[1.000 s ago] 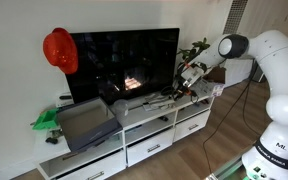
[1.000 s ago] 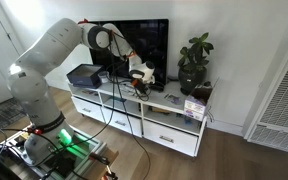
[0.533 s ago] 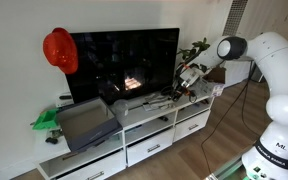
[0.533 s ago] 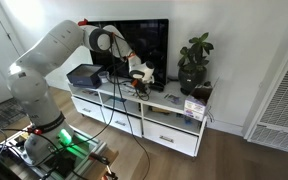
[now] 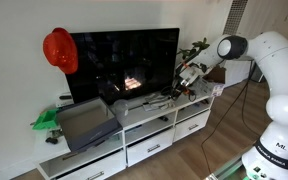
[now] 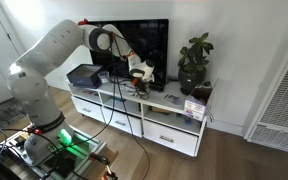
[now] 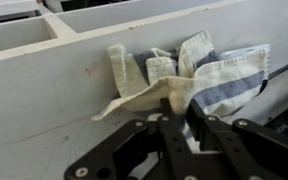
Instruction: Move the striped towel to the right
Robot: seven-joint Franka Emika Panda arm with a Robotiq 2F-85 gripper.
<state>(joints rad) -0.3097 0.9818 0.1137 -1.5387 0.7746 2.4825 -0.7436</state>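
The striped towel (image 7: 216, 78), cream with blue-grey stripes, lies crumpled on the white TV stand (image 7: 54, 95) in the wrist view. My gripper (image 7: 182, 112) is down on its near edge, and the two black fingers pinch a raised fold of cloth between them. In both exterior views the gripper (image 5: 184, 88) (image 6: 139, 78) hangs low over the top of the stand, in front of the TV's lower corner. The towel is too small to make out under it there.
A black TV (image 5: 124, 62) stands right behind the gripper. A red cap (image 5: 59, 50) hangs on its corner. A grey bin (image 5: 85, 122) and a green item (image 5: 46, 120) occupy one end of the stand, a potted plant (image 6: 195, 62) the other.
The fingers have closed in on the towel's fold. The arm itself has hardly moved.
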